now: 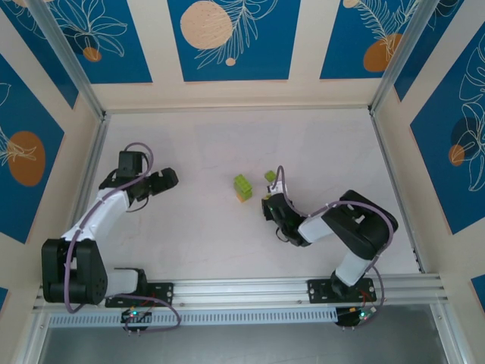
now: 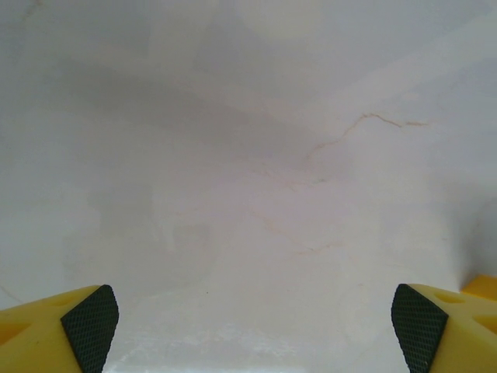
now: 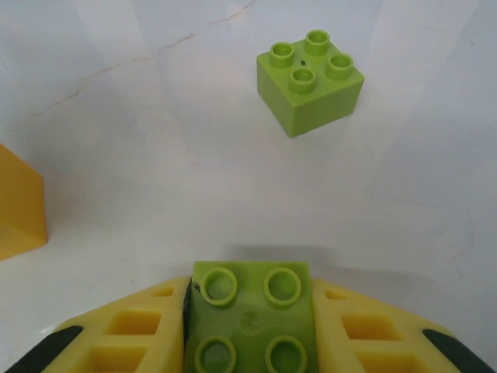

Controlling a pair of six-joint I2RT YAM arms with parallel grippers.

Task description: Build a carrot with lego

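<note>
I saw the right gripper point(image 3: 250, 351) clamped on a lime-green lego brick point(image 3: 252, 307): glossy plastic, square, four round studs, bottom centre of the wrist view between yellow fingers point(image 3: 128, 330). A loose green brick point(image 3: 311, 81) lay upper right, with nothing in between. The carrot stack point(image 1: 242, 187), green with an orange edge, sat mid-frame in the top view, just left of that claw. The left gripper point(image 1: 168, 179) stood wide over the white, hairline-cracked table point(image 2: 256, 171).
</note>
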